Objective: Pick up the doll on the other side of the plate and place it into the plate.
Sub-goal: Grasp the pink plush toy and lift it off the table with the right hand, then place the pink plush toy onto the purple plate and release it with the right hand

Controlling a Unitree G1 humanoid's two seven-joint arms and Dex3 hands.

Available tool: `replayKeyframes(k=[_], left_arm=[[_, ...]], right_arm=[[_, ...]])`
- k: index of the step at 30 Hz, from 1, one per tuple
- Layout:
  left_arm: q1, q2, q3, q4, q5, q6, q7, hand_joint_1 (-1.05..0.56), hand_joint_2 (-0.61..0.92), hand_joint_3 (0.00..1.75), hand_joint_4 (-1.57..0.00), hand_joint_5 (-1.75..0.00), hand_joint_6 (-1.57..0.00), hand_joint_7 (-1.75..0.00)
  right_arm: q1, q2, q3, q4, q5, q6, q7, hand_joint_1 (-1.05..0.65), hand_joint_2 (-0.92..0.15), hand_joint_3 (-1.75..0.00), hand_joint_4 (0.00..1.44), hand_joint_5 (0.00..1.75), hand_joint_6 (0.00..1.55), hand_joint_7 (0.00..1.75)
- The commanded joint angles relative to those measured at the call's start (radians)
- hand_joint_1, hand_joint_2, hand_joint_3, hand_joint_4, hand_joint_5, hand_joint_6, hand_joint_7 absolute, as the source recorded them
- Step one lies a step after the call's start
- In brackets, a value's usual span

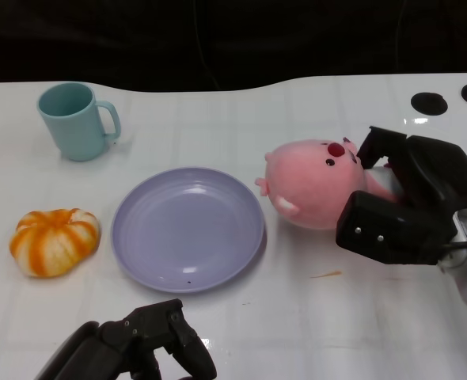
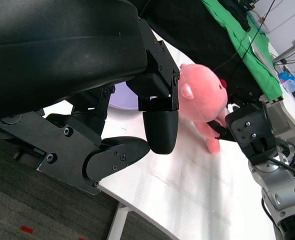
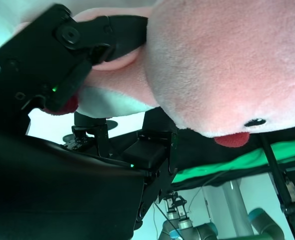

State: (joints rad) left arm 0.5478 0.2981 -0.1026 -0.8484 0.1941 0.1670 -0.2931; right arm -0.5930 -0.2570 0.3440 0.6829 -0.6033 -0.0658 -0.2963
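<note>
A pink plush doll [image 1: 317,180] with a red nose lies on its side on the white table, just right of the lavender plate [image 1: 187,227]. My right hand [image 1: 408,198] wraps around the doll's body from the right, with fingers above and below it. The right wrist view shows black fingers [image 3: 95,37] pressed into the doll [image 3: 227,65]. Low at the table's front edge, my left hand [image 1: 142,342] has its fingers curled in and holds nothing. In the left wrist view its fingers [image 2: 160,117] hang before the doll [image 2: 203,102] and the right hand [image 2: 250,132].
A teal mug [image 1: 77,120] stands at the back left. An orange and white pumpkin [image 1: 54,241] sits left of the plate. Two black round holes [image 1: 429,102] mark the table's far right. A small orange fleck [image 1: 327,275] lies in front of the doll.
</note>
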Motion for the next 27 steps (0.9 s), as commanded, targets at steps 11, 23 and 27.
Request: replayKeyframes(k=[11,23,27], left_arm=[[0.005,0.004,-0.020,-0.011,0.028,-0.003,0.007,-0.22,0.68,0.87,-0.64,-1.67,-0.61,-1.31],[-0.009,-0.017,-0.080,-0.009,0.084,0.002,0.015,-0.24,0.69,0.85,-0.67,-1.73,-0.61,-1.30],[-0.007,-0.027,-0.095,-0.016,0.106,0.006,0.019,-0.24,0.69,0.85,-0.68,-1.74,-0.62,-1.29]], right_arm=[[-0.017,0.069,-0.014,-0.173,0.029,0.023,0.080,-0.16,-0.31,-1.44,0.95,1.75,0.77,1.75],[-0.164,0.231,0.036,-0.020,0.028,0.046,0.117,-0.20,-0.31,-1.40,0.98,1.75,0.79,1.74],[-0.212,0.272,0.055,0.056,0.014,0.064,0.112,-0.21,-0.30,-1.38,1.01,1.75,0.76,1.75]])
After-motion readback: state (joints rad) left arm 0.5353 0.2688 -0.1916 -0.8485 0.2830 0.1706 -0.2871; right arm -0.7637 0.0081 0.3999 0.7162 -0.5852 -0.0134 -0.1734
